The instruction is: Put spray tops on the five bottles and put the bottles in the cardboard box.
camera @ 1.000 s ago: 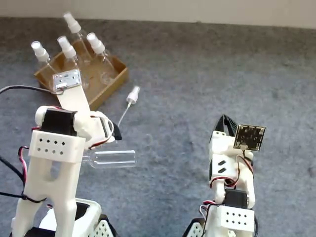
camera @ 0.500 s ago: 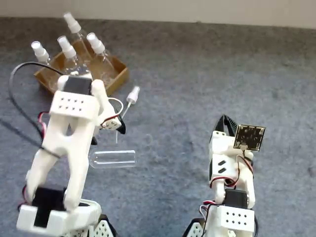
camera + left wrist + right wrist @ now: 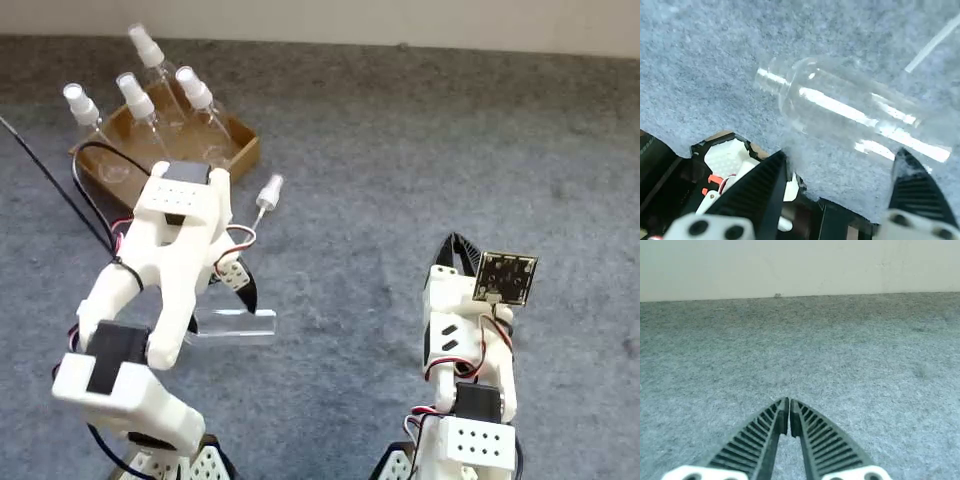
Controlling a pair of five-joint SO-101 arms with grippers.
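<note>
Bare grey carpet (image 3: 400,170) lies open across the middle. Four capped clear bottles (image 3: 140,100) seemingly crowd the shallow brown cardboard box (image 3: 238,163).

left claw (image 3: 840,159) | swung back from box (image 3: 243,153) | now over bottle (image 3: 840,107)

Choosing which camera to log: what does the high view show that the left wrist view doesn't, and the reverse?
High view: the cardboard box holding four capped bottles, and the right gripper. Left wrist view: the bare neck of the lying bottle. Both: that clear bottle on the carpet, the open left gripper, and the loose spray top.
</note>
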